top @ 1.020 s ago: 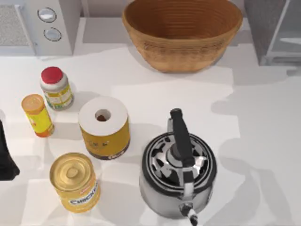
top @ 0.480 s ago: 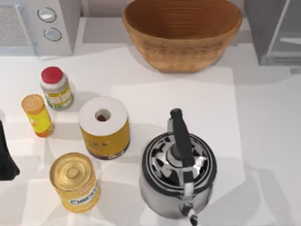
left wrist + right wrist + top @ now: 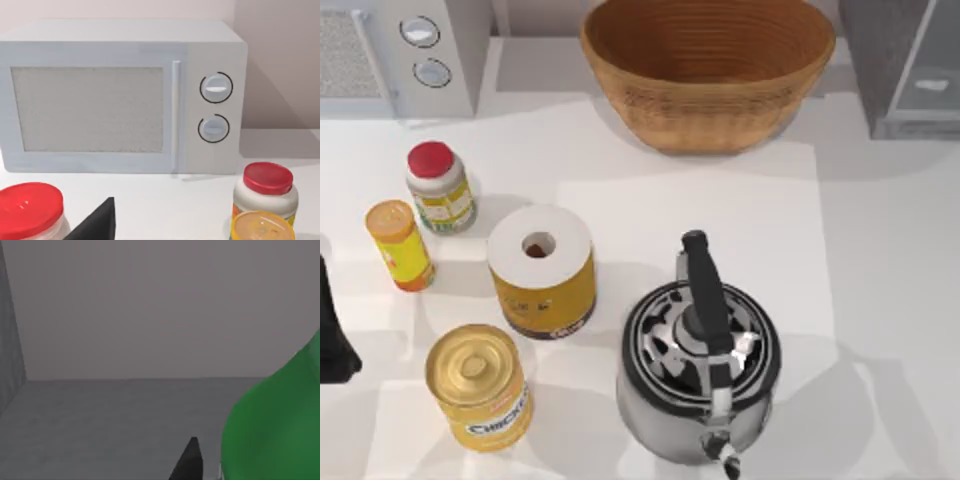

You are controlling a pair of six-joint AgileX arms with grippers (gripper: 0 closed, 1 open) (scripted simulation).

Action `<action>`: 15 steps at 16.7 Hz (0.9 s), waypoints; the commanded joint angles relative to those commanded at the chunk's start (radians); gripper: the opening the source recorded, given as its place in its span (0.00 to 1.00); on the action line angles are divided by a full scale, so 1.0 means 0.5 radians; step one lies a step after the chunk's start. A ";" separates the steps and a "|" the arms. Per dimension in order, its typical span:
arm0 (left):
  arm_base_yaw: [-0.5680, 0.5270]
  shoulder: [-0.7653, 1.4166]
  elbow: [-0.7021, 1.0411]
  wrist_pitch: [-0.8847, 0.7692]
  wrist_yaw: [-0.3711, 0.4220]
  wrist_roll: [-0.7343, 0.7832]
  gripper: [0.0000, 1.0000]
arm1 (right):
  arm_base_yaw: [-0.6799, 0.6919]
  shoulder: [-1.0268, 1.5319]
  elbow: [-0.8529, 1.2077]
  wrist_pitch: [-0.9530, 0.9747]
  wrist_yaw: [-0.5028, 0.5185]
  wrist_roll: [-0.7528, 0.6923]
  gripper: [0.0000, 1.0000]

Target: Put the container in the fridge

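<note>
**A:** Where is the container?

**B:** In the right wrist view, the green container [image 3: 275, 430] sits close to the camera, with grey floor and a back wall behind it. I take that to be the inside of the fridge [image 3: 100, 415]. In the top view the fridge is at the table's far right corner.

**A:** Does the right gripper have hold of it?

**B:** I cannot tell. A dark part of the right gripper [image 3: 190, 462] shows just beside the green body, but the contact itself is hidden. I also can't see the container's base, so I can't say whether it rests on the floor or hangs above it.

**A:** So what could go wrong?

**B:** If the container is let go while raised or tilted, it may tip and roll toward the opening. If the arm pulls back while it is gripped or brushed, it could be dragged out again. The slanted front panel is another thing the arm could clip on the way out.

**A:** And the left arm?

**B:** The left gripper [image 3: 97, 222] is parked at the table's left edge, facing the microwave [image 3: 120, 95] and close to the red-lidded jar [image 3: 438, 187]. Whether it is spread or pressed together, I cannot tell.
</note>
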 joint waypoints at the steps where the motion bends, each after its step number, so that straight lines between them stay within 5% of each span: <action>1: 0.000 0.000 0.000 0.000 0.000 0.000 1.00 | 0.004 0.044 0.095 -0.037 0.012 -0.004 0.01; 8: 0.000 0.000 0.000 0.000 0.000 0.000 1.00 | 0.073 0.335 0.672 -0.323 0.062 -0.022 0.01; 14: 0.000 0.000 0.000 0.000 0.000 0.000 1.00 | 0.088 0.367 0.746 -0.362 0.066 -0.017 0.01; 15: 0.000 0.000 0.000 0.000 0.000 0.000 1.00 | 0.088 0.367 0.746 -0.362 0.066 -0.017 0.08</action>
